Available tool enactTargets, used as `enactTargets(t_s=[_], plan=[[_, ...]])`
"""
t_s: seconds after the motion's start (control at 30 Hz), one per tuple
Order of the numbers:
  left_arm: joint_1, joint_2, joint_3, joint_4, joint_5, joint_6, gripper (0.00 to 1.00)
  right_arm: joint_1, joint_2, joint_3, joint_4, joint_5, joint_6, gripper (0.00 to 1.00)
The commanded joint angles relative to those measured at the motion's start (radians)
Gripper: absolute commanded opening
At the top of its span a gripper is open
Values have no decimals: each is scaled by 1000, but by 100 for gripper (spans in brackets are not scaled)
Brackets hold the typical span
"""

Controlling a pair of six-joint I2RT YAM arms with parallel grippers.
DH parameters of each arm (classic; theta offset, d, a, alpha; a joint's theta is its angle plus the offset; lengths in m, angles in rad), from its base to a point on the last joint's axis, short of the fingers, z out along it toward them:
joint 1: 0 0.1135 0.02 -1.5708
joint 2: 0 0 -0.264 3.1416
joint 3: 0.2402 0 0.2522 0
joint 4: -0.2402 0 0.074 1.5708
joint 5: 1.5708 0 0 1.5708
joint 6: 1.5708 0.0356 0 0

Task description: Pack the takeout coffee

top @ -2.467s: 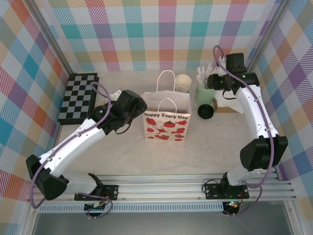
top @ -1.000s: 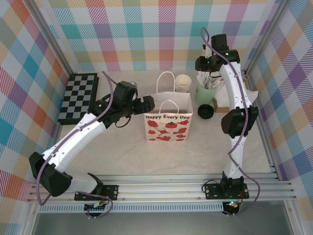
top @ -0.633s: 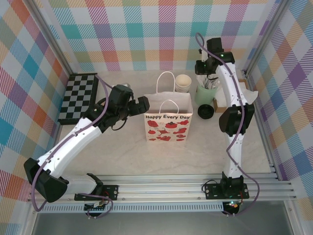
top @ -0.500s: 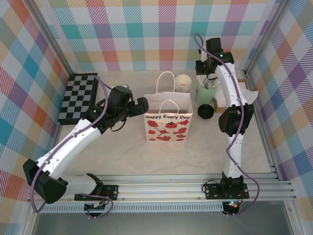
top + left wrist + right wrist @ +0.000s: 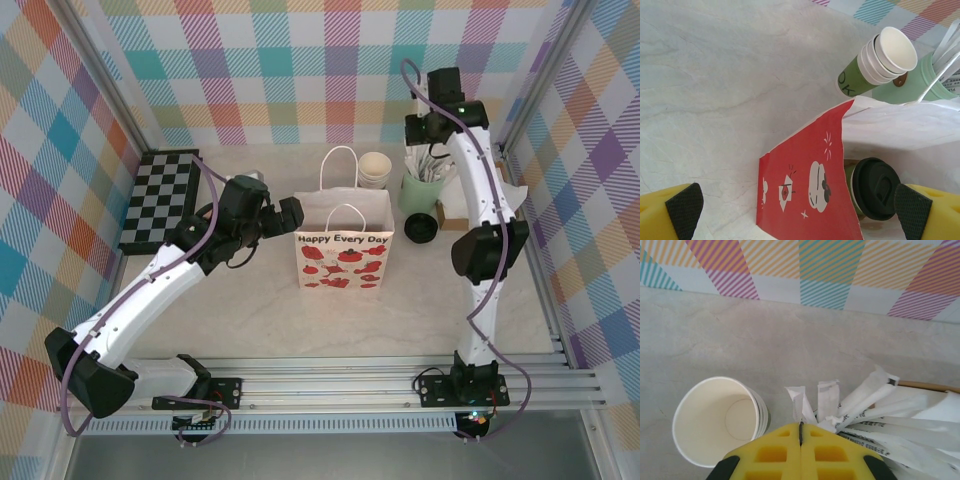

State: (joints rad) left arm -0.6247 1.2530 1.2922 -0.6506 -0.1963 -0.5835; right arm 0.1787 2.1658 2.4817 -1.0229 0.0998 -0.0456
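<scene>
One takeout coffee [image 5: 874,188], dark green with a black lid, stands inside the white and red paper bag [image 5: 342,245] [image 5: 805,192]. Another takeout coffee [image 5: 419,228] stands on the table right of the bag. My left gripper [image 5: 291,215] [image 5: 799,216] hovers open at the bag's left end, its fingertips astride the red side panel and touching nothing. Over the pale green holder [image 5: 417,191], my right gripper [image 5: 419,133] [image 5: 801,432] is shut, and a white stick [image 5: 799,402] pokes out right at the seam between its pads.
A stack of lidless cups [image 5: 376,168] [image 5: 720,420] [image 5: 879,61] stands behind the bag, next to the holder [image 5: 922,85]. A checkerboard [image 5: 160,198] lies at the far left. A small cardboard piece [image 5: 462,214] lies by the right wall.
My right arm swung across from beside the holder to above it, and its jaws closed among the sticks. My left gripper kept to the bag's left end and stayed open.
</scene>
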Motion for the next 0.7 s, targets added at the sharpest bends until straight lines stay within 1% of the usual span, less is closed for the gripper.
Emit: enactTargets(t_s=[0.0, 0.13, 0.27, 0.43, 0.53, 0.57, 0.67], plan=[[6, -29, -20, 19, -11, 0, 100, 5, -69, -15, -5, 33, -27, 5], [6, -29, -23, 21, -9, -7, 100, 5, -99, -22, -3, 47, -14, 3], [8, -16, -17, 27, 15, -8, 100, 5, -126, -44, 4, 52, -23, 10], [8, -4, -13, 22, 23, -13, 100, 5, -123, -134, 27, 36, -33, 8], [9, -5, -14, 14, 21, -13, 100, 5, -114, -181, 49, 21, -27, 14], [8, -5, -14, 10, 18, -13, 100, 5, -110, -184, 50, 17, -21, 18], [10, -9, -18, 5, 9, -12, 100, 5, -110, -182, 47, 7, 3, 24]])
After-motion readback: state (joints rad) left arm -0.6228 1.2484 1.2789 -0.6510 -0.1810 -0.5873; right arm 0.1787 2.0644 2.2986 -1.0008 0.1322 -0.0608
